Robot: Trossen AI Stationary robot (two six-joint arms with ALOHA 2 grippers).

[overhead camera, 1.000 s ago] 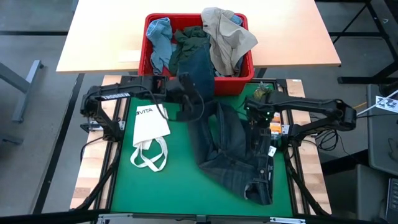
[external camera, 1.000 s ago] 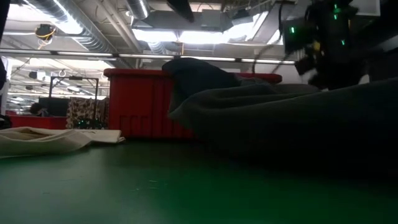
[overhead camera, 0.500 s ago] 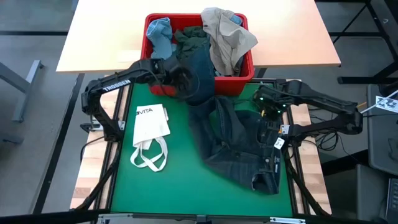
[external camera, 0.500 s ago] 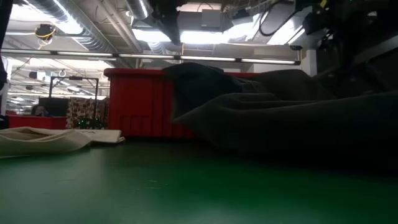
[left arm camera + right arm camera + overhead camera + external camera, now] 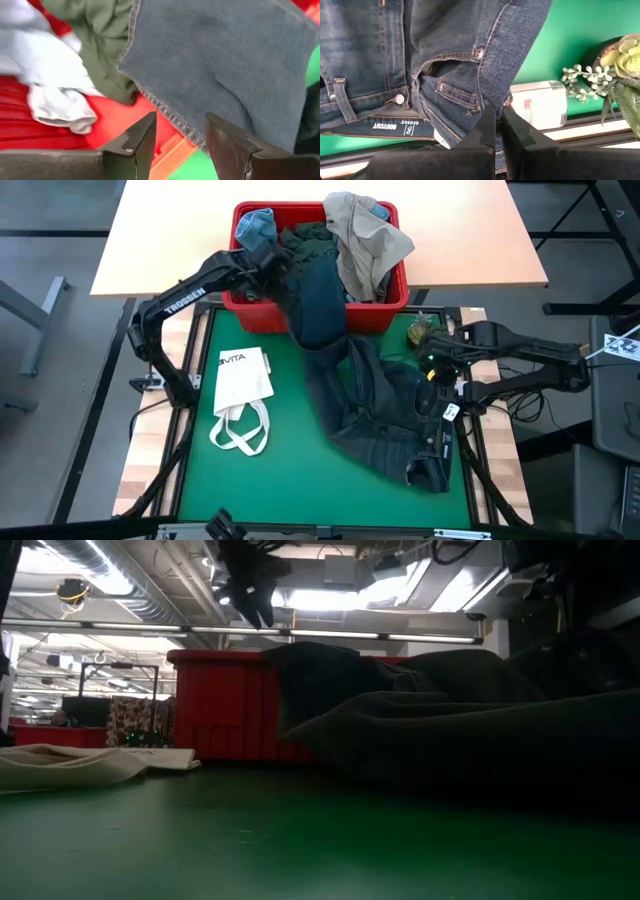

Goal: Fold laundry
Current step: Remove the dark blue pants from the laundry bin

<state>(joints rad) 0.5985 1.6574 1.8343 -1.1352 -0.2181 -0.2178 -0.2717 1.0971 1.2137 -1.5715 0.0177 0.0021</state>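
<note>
The dark navy jeans [image 5: 375, 415] lie spread across the right half of the green worktop [image 5: 270, 485], waistband toward the near right corner, with one leg running up and draped over the front rim of the red bin [image 5: 245, 292] at the far edge. In the low view the jeans [image 5: 460, 740] fill the right side as a dark heap in front of the bin [image 5: 215, 705].

The right gripper [image 5: 432, 372] sits at the right edge of the jeans, near the waistband. The right wrist view shows its two fingers [image 5: 487, 131] clenched together on a fold of the denim [image 5: 445, 65] just by the fly and pocket rivets, so it is grasping the jeans. A small potted plant [image 5: 420, 332] stands just beyond it at the far right of the worktop.

The left gripper [image 5: 268, 268] hovers over the left front part of the bin, just beside the draped jeans leg. Its fingers [image 5: 142, 142] stand apart, released, with nothing between them; the denim leg [image 5: 225, 65] lies just ahead, next to the dark green-grey piece [image 5: 100, 45] and the light blue piece [image 5: 40, 75].

The beige piece [image 5: 368, 240] hangs over the bin's right side. A white tote bag [image 5: 243, 395] lies flat on the left of the worktop, well apart from the jeans.
</note>
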